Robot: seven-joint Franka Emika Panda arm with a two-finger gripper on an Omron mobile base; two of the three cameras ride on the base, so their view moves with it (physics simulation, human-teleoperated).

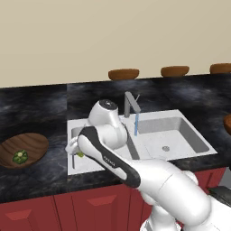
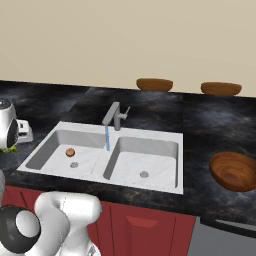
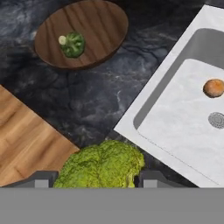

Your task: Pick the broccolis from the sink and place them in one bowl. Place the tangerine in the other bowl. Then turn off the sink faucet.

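Second floret in transit, risk of a drop short of the bowl.

I have the two-finger gripper [image 3: 93, 178] clamped on a bushy green broccoli floret [image 3: 101, 165] over the black counter's front edge; slip lands it there. Farther: wide brown wooden bowl [image 3: 82, 35] with one floret [image 3: 72, 44], orange tangerine [image 3: 213, 88] in the white sink [image 3: 144, 103], grey faucet [image 1: 131, 103] running.

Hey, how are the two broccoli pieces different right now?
One broccoli lies loose in the wide wooden bowl on the counter; the other broccoli is pinched in the claw, off the counter beside the sink. The bowl one shows its pale stem end; the held one shows mostly bushy head. Both are green florets, out of the basin.
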